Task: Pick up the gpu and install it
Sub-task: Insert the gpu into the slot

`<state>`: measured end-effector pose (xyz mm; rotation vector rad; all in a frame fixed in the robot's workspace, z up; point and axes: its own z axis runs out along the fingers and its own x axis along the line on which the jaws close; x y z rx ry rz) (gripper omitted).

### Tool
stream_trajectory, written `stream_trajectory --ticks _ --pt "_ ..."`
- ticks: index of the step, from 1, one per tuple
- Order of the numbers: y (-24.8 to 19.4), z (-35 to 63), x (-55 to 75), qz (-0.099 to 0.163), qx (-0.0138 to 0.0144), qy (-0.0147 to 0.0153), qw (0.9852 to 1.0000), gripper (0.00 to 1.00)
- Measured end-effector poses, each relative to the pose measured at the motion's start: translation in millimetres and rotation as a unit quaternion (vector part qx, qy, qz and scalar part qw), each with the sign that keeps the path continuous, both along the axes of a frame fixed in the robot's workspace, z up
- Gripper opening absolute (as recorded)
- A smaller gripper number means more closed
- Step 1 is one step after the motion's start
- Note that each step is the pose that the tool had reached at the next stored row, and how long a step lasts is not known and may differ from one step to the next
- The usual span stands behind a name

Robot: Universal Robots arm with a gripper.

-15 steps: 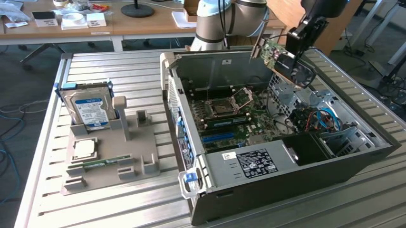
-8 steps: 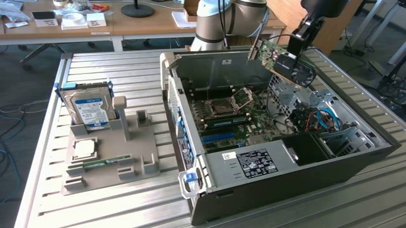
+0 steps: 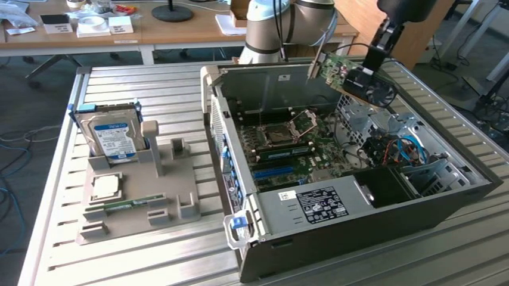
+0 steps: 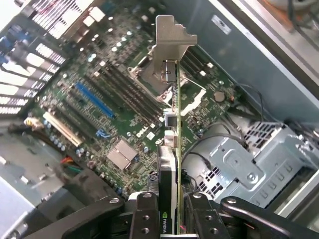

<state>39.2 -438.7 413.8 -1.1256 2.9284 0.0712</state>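
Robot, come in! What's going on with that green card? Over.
Gripper shut on gpu. Held in the air over open computer case, not in a slot. Nothing seen between it and motherboard. Over.

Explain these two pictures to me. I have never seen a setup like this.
The machine is a robot arm with a two-fingered tool at its end. One picture comes from a camera standing off to the side. The other comes from a camera on the arm's wrist, looking past the tool. The tool is shut on the gpu, a green card with a black cooler. It is held in the air above an open computer case and is not yet plugged into the motherboard. The case stands on a slatted metal table. Toward the exterior view's left, a grey holder carries a hard drive, a processor chip and a memory stick.
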Motion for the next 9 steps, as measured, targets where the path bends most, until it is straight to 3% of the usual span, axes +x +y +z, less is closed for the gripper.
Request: stream_trajectory --ticks 5,9 --pt "0.0 -0.1 0.0 0.045 -0.0009 0.0000 0.9990 0.27" --pt "0.0 -0.1 0.0 0.082 -0.0015 0.0000 0.9966 0.27"
